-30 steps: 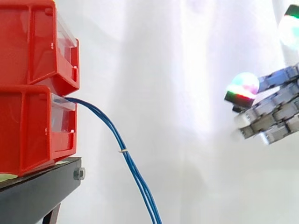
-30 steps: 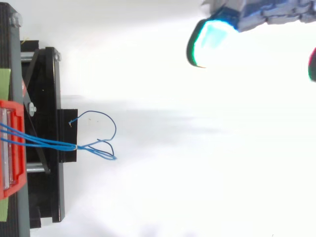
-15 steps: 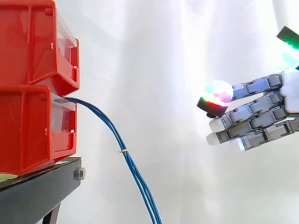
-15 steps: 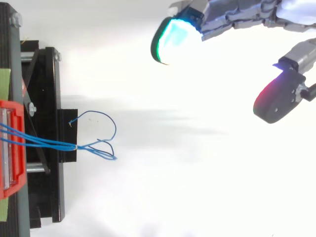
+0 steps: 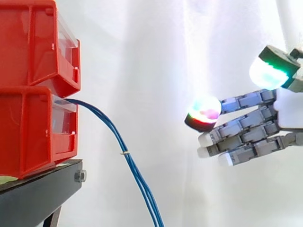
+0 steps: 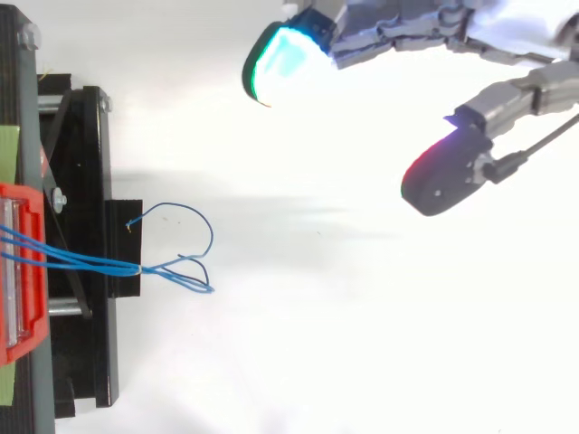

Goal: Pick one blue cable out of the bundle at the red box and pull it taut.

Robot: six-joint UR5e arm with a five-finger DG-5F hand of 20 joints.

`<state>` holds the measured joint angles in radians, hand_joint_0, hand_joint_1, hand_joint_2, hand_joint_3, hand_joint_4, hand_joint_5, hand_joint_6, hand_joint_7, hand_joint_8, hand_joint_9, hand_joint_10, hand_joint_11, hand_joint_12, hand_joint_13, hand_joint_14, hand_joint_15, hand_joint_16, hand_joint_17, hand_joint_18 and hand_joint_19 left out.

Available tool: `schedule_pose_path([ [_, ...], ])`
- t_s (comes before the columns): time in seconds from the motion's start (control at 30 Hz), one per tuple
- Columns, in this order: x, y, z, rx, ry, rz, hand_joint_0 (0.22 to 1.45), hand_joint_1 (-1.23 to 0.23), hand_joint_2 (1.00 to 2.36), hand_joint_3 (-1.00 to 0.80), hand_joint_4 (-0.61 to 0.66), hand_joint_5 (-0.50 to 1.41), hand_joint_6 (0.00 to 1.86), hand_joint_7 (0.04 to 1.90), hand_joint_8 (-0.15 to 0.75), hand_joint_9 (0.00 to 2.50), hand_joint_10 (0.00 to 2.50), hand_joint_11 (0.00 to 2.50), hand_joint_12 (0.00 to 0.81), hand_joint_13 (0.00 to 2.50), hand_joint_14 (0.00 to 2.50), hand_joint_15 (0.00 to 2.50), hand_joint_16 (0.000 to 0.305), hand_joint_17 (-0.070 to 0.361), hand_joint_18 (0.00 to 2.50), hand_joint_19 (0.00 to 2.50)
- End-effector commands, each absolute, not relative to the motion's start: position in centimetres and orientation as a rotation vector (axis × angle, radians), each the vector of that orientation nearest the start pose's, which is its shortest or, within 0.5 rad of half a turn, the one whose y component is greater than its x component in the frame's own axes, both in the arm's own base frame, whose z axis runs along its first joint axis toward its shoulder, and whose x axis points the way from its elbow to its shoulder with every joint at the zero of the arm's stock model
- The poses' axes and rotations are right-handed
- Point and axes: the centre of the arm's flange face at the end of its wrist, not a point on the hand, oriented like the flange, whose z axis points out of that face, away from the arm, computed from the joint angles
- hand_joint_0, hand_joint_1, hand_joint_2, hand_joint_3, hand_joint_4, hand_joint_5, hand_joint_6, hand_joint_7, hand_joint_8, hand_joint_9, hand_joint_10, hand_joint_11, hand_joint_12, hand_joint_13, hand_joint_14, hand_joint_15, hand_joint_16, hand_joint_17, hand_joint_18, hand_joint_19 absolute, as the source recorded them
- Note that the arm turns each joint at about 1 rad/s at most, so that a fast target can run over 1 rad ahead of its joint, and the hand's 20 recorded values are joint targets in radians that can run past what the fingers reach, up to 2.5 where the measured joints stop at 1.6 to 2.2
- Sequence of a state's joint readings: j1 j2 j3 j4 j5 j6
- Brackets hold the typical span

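Note:
A bundle of thin blue cables [image 5: 124, 153] comes out of the lower red box [image 5: 33, 127] and hangs down past the stand's edge, bound by a small tie halfway. From above, the cables [image 6: 167, 268] run right off the box [image 6: 20, 271] and end in loose loops. My hand [image 5: 251, 127] is in the air to the right of the cables, well apart from them. Its fingers [image 5: 227, 139] are stretched out toward the cables and the thumb [image 6: 448, 172] stands off to one side. It holds nothing.
A second red box [image 5: 38, 42] is stacked on the lower one. Both rest on a black stand [image 5: 42, 191] at the left. A white curtain [image 5: 180, 56] hangs behind. Open space lies between the cables and my hand.
My hand has moved left toward the cables over the last second, coming further into both views. Its thumb now shows. The cables have not moved.

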<state>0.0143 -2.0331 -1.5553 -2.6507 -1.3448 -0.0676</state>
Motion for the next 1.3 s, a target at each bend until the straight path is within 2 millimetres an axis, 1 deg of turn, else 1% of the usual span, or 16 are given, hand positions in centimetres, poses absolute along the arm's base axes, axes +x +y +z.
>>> schedule_pose_path([
  [0.0,65.6,-14.5,26.1,1.222,1.047,1.031,0.52,-0.84,1.0,-0.5,0.37,-0.19,0.5,0.79,0.354,0.36,0.01,0.23,0.421,0.19,0.0,0.12,0.067,0.151,0.31,0.33],
  [0.03,66.2,-14.4,25.1,1.214,1.034,1.038,0.52,-0.84,1.0,-0.5,0.37,-0.19,0.5,0.79,0.355,0.37,0.0,0.23,0.421,0.19,0.0,0.11,0.067,0.151,0.31,0.34],
  [0.2,67.2,-13.9,24.2,1.2,1.016,1.048,0.5,-0.8,1.0,-0.5,0.39,-0.18,0.5,0.8,0.36,0.38,0.01,0.23,0.426,0.2,0.0,0.11,0.068,0.153,0.31,0.34],
  [0.47,67.9,-12.0,24.4,1.145,1.017,0.989,0.48,-0.73,1.0,-0.5,0.42,-0.17,0.5,0.82,0.378,0.41,0.0,0.23,0.44,0.21,0.0,0.12,0.071,0.159,0.33,0.34],
  [0.5,68.3,-11.7,23.8,1.14,1.011,0.984,0.48,-0.72,1.0,-0.5,0.42,-0.17,0.5,0.82,0.378,0.41,0.0,0.23,0.441,0.22,0.0,0.12,0.071,0.159,0.33,0.34],
  [0.53,68.3,-11.7,23.8,1.14,1.011,0.984,0.48,-0.72,1.0,-0.5,0.42,-0.17,0.5,0.82,0.379,0.42,0.01,0.23,0.441,0.22,0.0,0.12,0.071,0.159,0.33,0.34],
  [0.57,69.0,-11.2,22.8,1.139,1.008,0.99,0.47,-0.73,1.0,-0.5,0.42,-0.17,0.5,0.83,0.378,0.42,0.0,0.24,0.442,0.22,0.0,0.13,0.071,0.16,0.33,0.34],
  [0.63,69.8,-11.2,22.7,1.14,0.994,0.996,0.47,-0.72,1.0,-0.5,0.42,-0.17,0.5,0.83,0.379,0.42,0.0,0.23,0.442,0.22,0.0,0.13,0.071,0.16,0.33,0.35],
  [0.67,70.9,-11.0,21.6,1.147,0.994,1.002,0.47,-0.72,1.0,-0.5,0.42,-0.17,0.5,0.83,0.379,0.42,0.0,0.24,0.443,0.22,0.0,0.12,0.071,0.16,0.33,0.34],
  [0.7,71.4,-10.9,21.6,1.146,0.992,1.009,0.47,-0.71,1.0,-0.5,0.42,-0.17,0.5,0.83,0.38,0.42,0.0,0.24,0.443,0.22,0.0,0.13,0.071,0.16,0.33,0.35],
  [0.77,73.7,-10.6,20.5,1.162,0.993,1.021,0.47,-0.71,1.0,-0.5,0.42,-0.17,0.5,0.83,0.381,0.42,0.01,0.24,0.443,0.22,0.0,0.12,0.071,0.16,0.34,0.35],
  [0.87,75.1,-10.1,19.9,1.176,1.005,1.034,0.47,-0.7,1.0,-0.5,0.43,-0.17,0.5,0.83,0.381,0.42,0.0,0.23,0.443,0.23,0.0,0.13,0.071,0.16,0.34,0.35],
  [0.97,75.8,-9.6,19.6,1.176,1.018,1.047,0.47,-0.7,1.0,-0.5,0.43,-0.17,0.5,0.83,0.381,0.43,0.0,0.23,0.444,0.23,0.0,0.13,0.071,0.16,0.34,0.35],
  [1.07,76.6,-8.5,19.0,1.16,1.018,1.079,0.47,-0.7,1.0,-0.5,0.43,-0.17,0.5,0.83,0.382,0.43,0.0,0.24,0.443,0.23,0.0,0.13,0.071,0.159,0.34,0.35],
  [1.17,76.9,-7.6,17.4,1.157,1.042,1.113,0.48,-0.7,1.0,-0.5,0.43,-0.17,0.5,0.83,0.381,0.43,0.01,0.23,0.443,0.24,0.0,0.13,0.07,0.158,0.34,0.35],
  [1.27,77.0,-7.1,16.6,1.159,1.054,1.159,0.49,-0.69,1.0,-0.5,0.43,-0.16,0.5,0.84,0.378,0.43,0.01,0.24,0.438,0.24,0.0,0.13,0.069,0.156,0.35,0.36],
])
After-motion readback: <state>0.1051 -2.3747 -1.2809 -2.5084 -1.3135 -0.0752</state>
